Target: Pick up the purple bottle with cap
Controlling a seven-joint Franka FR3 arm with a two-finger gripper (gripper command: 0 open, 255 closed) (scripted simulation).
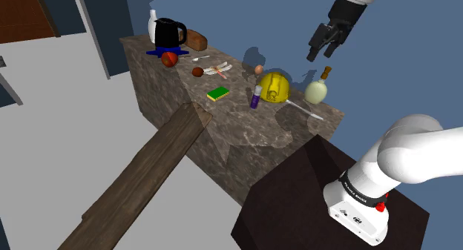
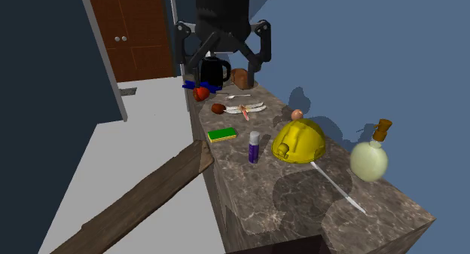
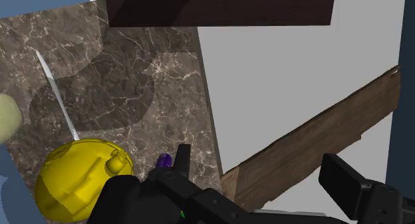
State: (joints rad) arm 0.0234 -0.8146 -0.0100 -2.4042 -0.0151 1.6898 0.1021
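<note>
While the claw (image 1: 323, 53) hangs high with its fingers apart, it should drop straight over the upright purple bottle (image 1: 255, 99) — standing on the tabletop (image 1: 245, 133) just beside the yellow hard hat (image 1: 273, 87) — keeping clear of that hat.

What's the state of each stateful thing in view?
purple bottle: upright, capped, not held
fingers: open, empty
flask: upright, corked
hard hat: dome up
kettle: upright on blue base
door: shut
</note>
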